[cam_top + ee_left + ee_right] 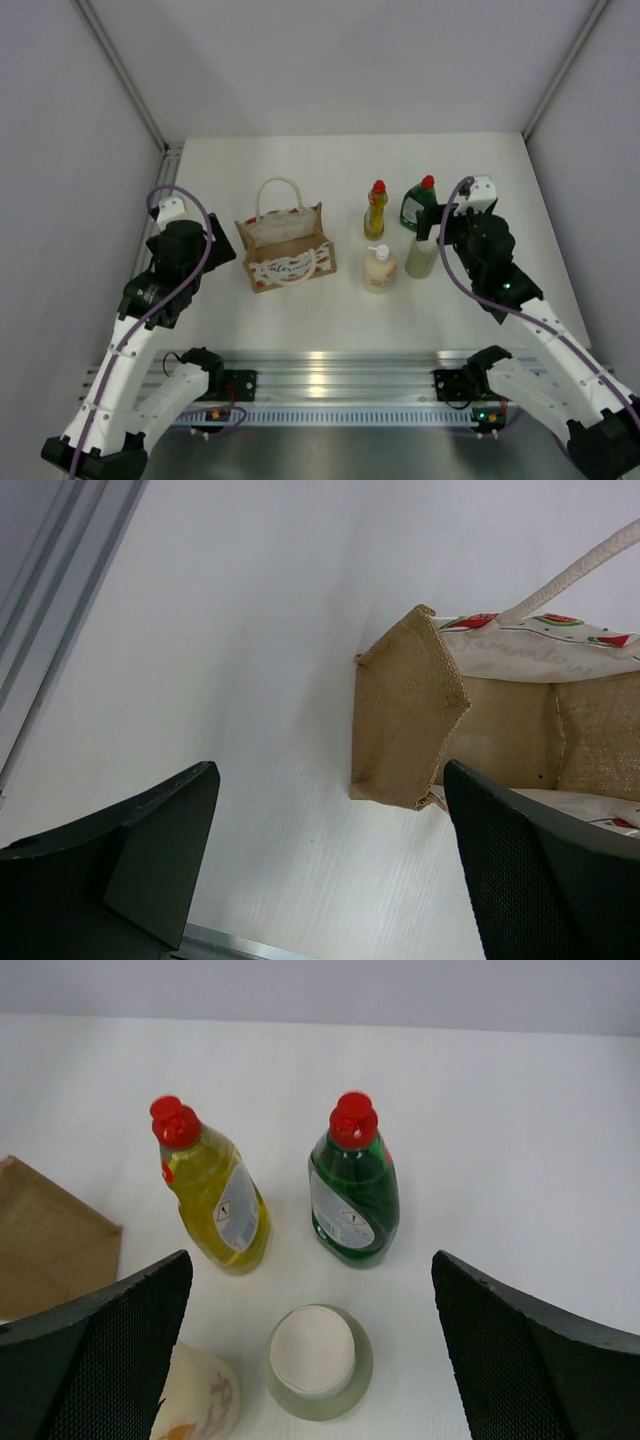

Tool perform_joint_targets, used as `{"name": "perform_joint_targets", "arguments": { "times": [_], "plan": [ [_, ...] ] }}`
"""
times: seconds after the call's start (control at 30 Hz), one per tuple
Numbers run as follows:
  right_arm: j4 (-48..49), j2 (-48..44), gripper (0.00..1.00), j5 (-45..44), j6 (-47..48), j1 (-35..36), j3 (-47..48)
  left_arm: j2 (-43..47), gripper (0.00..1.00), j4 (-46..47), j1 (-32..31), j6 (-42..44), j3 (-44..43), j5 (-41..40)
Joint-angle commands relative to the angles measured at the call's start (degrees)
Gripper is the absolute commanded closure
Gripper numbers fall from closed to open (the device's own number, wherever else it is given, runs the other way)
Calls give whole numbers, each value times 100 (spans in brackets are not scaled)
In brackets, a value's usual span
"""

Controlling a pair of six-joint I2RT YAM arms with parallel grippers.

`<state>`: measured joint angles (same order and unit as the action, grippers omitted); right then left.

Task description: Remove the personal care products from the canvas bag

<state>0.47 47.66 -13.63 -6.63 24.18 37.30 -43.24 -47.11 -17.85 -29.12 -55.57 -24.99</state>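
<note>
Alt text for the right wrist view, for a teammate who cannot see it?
Four bottles stand on the white table ahead of the open right gripper: a yellow bottle and a dark green bottle, both red-capped, farther off; a white-capped cylinder and a cream bottle nearer. A corner of the canvas bag shows at left.

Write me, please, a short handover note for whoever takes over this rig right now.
Left gripper: open, empty, beside the canvas bag.
Right gripper: open, empty, above the olive-grey cylinder.
Things: the bag is upright on the table. The yellow bottle, green bottle, pump bottle and cylinder stand outside it.
Done: all four products are out, and what shows of the bag's inside looks empty.
Left: probably only retracting both arms.
</note>
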Motion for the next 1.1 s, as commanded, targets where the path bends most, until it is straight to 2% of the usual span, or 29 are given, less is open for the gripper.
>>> {"name": "perform_joint_targets", "arguments": {
  "times": [0.0, 0.13, 0.47, 0.7, 1.07],
  "plan": [
    [-1383, -309, 1, -272, -31, -37, 822, 97, 2, 159, -17, 65, -147, -199],
    [-2583, -546, 0, -649, -57, -37, 1332, 114, 2, 115, -17, 144, -383, -243],
    [-4343, -968, 0, -1537, -303, -28, 2000, 369, 2, -298, -17, 416, -1174, -497],
    [-4924, -1548, 1, -1819, -269, -37, 2167, 536, 2, -746, -17, 522, -1395, -559],
    [-5558, -2146, 0, -1828, -119, -37, 2458, 844, 2, -1028, -17, 636, -1298, -112]
  ]
}}
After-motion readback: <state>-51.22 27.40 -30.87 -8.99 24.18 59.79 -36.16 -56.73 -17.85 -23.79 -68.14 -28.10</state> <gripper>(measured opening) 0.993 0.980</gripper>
